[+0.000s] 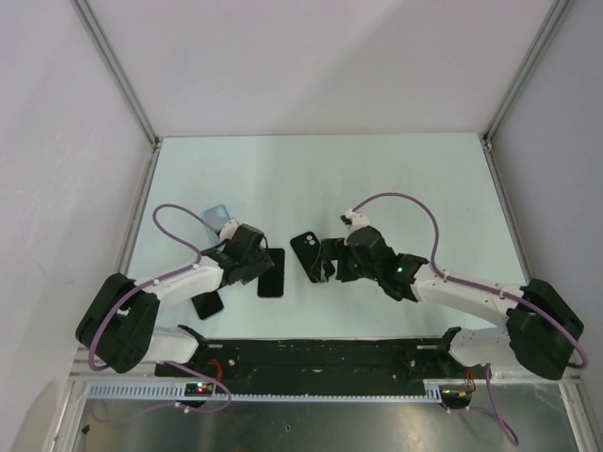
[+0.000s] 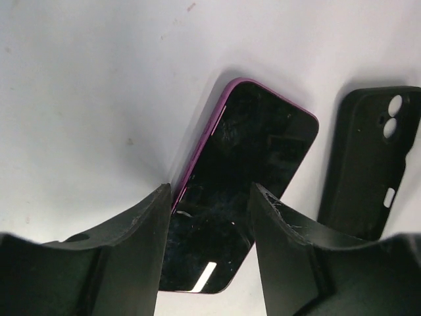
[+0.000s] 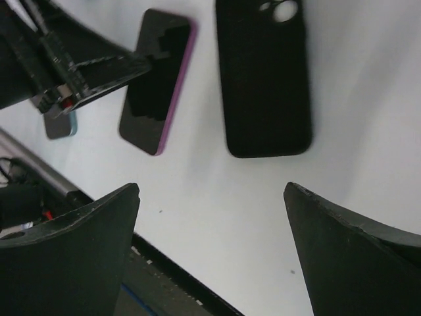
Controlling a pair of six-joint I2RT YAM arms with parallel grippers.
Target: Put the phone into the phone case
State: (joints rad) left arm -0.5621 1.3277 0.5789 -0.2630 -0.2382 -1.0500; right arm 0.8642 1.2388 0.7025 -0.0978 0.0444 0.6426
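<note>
The left end effector (image 2: 210, 191) hovers over the phone (image 2: 263, 141), fingers parted, gripping nothing. The phone lies screen-up on the table (image 1: 377, 188), left of centre in the top view, long axis running top to bottom. The right end effector (image 3: 212, 191) gapes wide. Another phone, pale-blue rim round a dark slab, sits at left in the right wrist view, partly under the left arm (image 3: 39, 52). The black phone case lies beside the phone.

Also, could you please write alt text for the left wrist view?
A purple-edged phone lies screen-up on the white table, its near end between the two black fingers of the open left gripper. A black phone case with camera cutouts lies to its right.
</note>
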